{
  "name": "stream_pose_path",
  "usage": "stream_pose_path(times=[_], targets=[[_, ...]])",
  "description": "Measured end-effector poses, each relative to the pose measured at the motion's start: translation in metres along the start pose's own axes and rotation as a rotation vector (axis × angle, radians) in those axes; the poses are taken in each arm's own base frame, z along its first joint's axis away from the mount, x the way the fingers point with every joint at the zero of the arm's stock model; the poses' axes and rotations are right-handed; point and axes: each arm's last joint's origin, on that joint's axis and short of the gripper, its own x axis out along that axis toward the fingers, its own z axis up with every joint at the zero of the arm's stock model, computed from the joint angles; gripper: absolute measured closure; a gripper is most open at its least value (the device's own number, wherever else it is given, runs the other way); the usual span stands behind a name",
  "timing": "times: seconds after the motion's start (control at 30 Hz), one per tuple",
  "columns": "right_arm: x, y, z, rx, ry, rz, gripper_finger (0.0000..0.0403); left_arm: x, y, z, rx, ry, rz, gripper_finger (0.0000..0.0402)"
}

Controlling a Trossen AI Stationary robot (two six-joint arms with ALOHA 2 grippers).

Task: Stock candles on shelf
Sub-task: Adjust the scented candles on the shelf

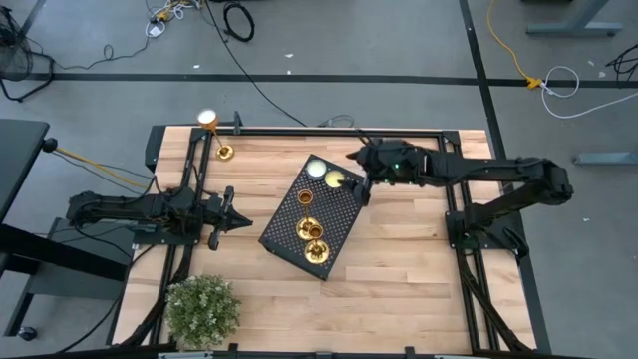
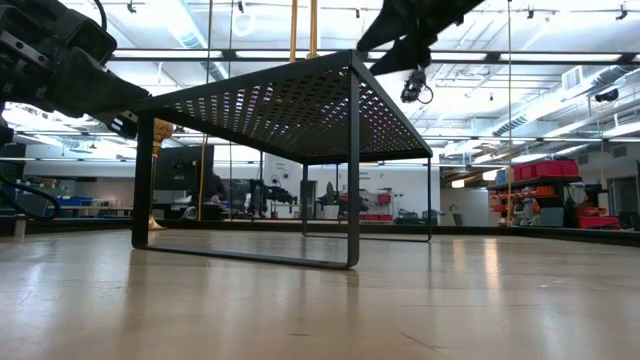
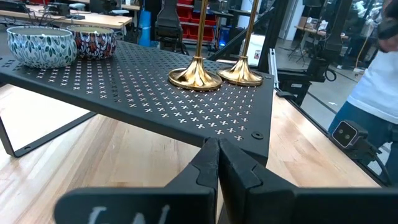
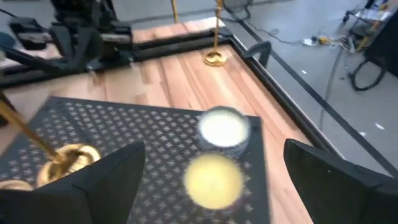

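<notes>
One black mesh shelf [image 1: 312,216] sits angled mid-table. On it: two gold candles [image 1: 311,227] near its front end, two round tins [image 1: 325,173] at the far end. Third candle [image 1: 223,150] stands at the table's far-left edge, well apart. Right gripper [image 1: 361,185] hovers over the tins, fingers spread wide. Left gripper [image 1: 239,220] sits just beside the shelf's left edge, fingers pressed together, empty. One potted plant [image 1: 202,310] at the front left.

Black cross-perforated shelf [image 3: 143,93], gold candles [image 3: 194,76].

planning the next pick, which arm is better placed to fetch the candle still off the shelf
Left. The remaining candle stands on the table's left side, near the left gripper, which is shut and empty. The right gripper is open over the shelf, farther away.
</notes>
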Motion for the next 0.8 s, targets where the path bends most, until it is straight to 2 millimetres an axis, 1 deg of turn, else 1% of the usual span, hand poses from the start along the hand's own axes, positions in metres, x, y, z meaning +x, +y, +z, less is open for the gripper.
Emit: stream_pose_path(times=[0.17,0.27,0.53,0.67,0.8], targets=[[0.006,-0.004,0.012,-0.013,0.02,-0.019,0.002,0.0,0.0,0.0,0.0,0.0,0.0,0.0387],[0.017,-0.006,0.011,-0.007,0.037,-0.028,0.002,0.0,0.0,0.0,0.0,0.001,0.0,0.0387],[0.055,-0.004,-0.008,-0.023,0.155,-0.015,0.002,0.0,0.0,0.0,0.0,0.001,0.001,0.0387],[0.068,-0.003,-0.016,-0.029,0.197,-0.018,0.002,0.0,0.0,0.0,0.0,0.001,0.0,0.0387],[0.076,-0.002,-0.022,-0.032,0.225,-0.02,0.002,0.0,0.0,0.0,0.0,0.001,0.001,0.0387]])
